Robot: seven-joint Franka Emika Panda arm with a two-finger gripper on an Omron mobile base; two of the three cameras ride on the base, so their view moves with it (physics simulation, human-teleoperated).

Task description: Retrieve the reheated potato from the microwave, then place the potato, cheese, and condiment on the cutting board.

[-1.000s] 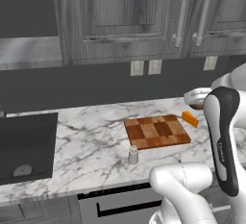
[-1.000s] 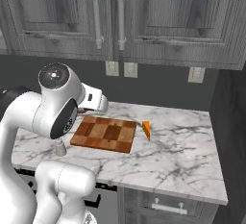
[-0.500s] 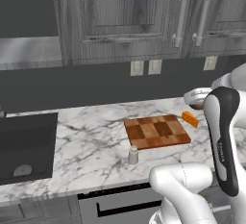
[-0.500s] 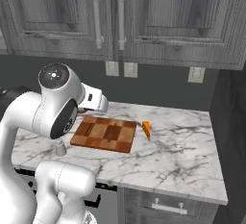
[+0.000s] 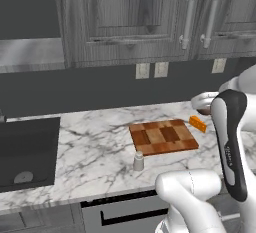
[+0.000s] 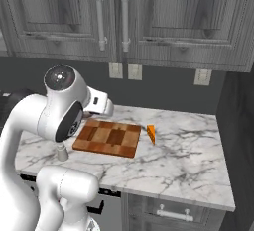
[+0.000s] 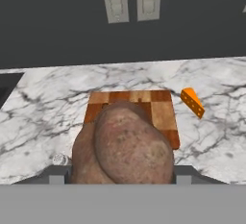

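From the left base view, you are in the carrying step: the potato is out of the microwave, which shows in none of the views, and the cutting board (image 5: pixel 163 137) lies bare on the marble desk (image 5: pixel 95 149). The cheese (image 5: pixel 198 124) sits just beside the board's far right corner, and the condiment (image 5: pixel 138 161) stands near its front left corner, on the desk. The black sink (image 5: pixel 27 149) is well apart to the left. The arm hides the end effector here.

From the right base view, the board (image 6: pixel 107 138) lies in front of the arm's wrist, with the cheese (image 6: pixel 151 134) just off its right edge. The condiment (image 6: pixel 62 151) peeks from behind the arm's elbow, so watch that link when you reach for it.

In the hand view, the end effector (image 7: pixel 120 170) pinches the potato (image 7: pixel 126 147), which fills the lower middle and hangs above the near part of the board (image 7: pixel 130 107). Your next move calls for lowering onto a bare square and letting go; nothing blocks that descent. Cheese (image 7: pixel 192 102) lies to the right.
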